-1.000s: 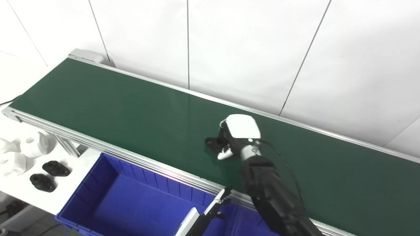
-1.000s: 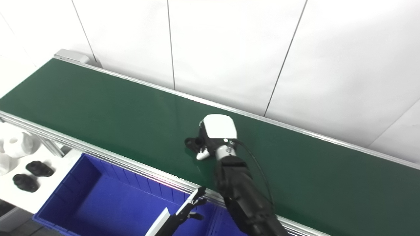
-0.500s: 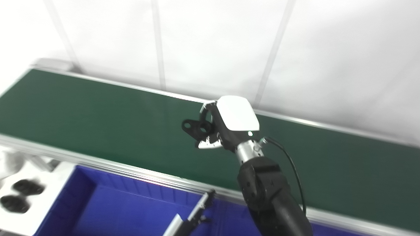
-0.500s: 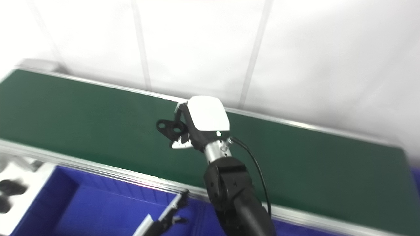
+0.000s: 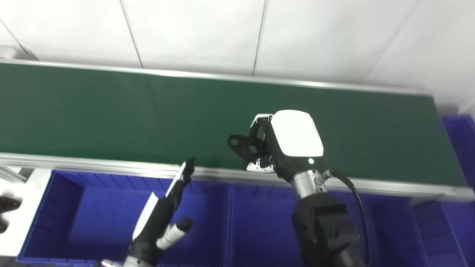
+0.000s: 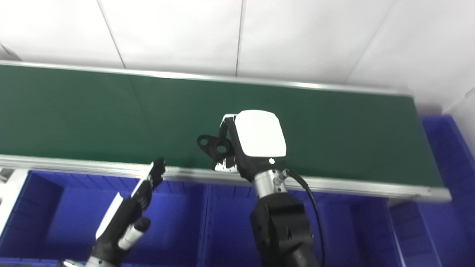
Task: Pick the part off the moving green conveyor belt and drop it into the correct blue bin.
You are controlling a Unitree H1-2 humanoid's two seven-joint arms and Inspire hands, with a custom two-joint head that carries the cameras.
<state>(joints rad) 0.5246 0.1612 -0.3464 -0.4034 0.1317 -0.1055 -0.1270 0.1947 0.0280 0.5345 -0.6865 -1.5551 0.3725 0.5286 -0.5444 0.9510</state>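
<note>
Part (image 5: 246, 144) (black) clamped in right hand (image 5: 285, 148), long axis level, pointing left.

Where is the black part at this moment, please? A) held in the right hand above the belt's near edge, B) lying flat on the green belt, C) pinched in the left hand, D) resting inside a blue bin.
A: the black part sits in the closed fingers of the right hand over the near side of the green belt, while the left hand hangs open and holds nothing above a blue bin.

White panelled wall (image 5: 193, 33) behind; black parts (image 5: 6, 204) at left edge.
</note>
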